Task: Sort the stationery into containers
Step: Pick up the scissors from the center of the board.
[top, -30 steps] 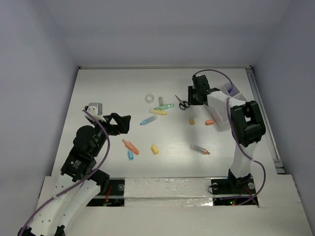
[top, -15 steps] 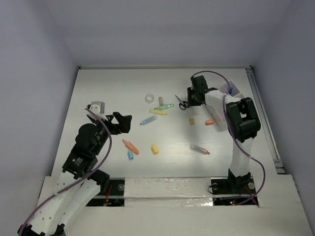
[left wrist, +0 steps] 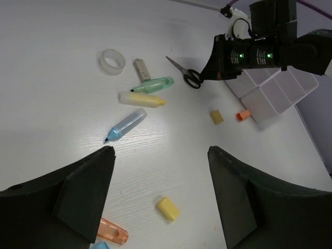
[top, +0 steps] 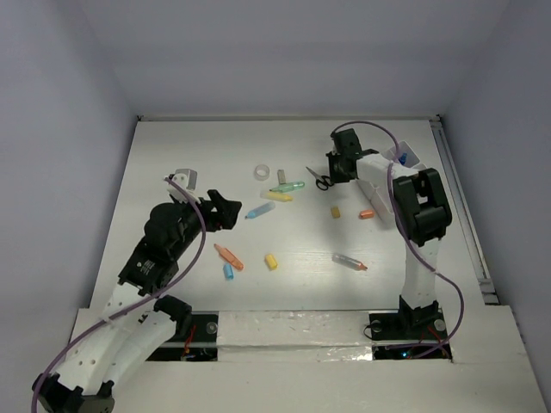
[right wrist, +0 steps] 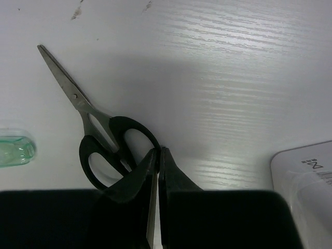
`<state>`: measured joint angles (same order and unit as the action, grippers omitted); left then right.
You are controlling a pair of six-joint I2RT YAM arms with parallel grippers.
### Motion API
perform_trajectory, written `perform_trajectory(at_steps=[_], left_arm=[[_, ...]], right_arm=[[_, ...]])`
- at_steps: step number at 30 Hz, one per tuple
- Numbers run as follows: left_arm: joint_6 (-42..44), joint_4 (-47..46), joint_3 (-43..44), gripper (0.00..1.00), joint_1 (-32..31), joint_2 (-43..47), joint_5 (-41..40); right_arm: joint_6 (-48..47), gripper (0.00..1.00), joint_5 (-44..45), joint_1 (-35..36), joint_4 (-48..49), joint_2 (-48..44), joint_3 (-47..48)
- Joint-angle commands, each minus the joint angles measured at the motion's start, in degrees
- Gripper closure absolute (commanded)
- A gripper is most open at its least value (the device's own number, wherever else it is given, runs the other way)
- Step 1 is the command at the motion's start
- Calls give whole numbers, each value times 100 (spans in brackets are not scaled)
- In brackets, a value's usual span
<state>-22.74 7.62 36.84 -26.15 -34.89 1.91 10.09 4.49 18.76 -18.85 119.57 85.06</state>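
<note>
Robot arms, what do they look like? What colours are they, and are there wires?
The left arm and right arm have white tubes and chunky black joints. A purple cable loops along each. The left pincer and right pincer are black, with two wedge-shaped fingers each. Two green lights glow on the right pincer.

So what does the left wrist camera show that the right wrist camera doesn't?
Only the left wrist view: the open left gripper, the clear tape ring, the yellow highlighter, the blue highlighter, an orange cap and the tray with its compartments. Only the right wrist view: the right gripper with its fingers shut together, right against the black handle of the scissors; whether it pinches the handle is unclear. Both: the scissors, the green highlighter, the right gripper and part of the tray.
</note>
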Motion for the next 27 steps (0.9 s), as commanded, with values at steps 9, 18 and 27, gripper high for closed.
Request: perform_trajectory(at_steps=[9, 18, 27], left_arm=[[-1056, -1164, 447, 46, 22, -860, 846], [-1601, -2105, 692, 60, -477, -1941, 688], [-1576, -2713, 1510, 61, -1313, -3312, 214]], right_arm=[[72, 100, 43, -4, 504, -512, -296], [178, 100, -325, -4, 1050, -1909, -1078], [362, 100, -651, 575, 1384, -3404, -2334]])
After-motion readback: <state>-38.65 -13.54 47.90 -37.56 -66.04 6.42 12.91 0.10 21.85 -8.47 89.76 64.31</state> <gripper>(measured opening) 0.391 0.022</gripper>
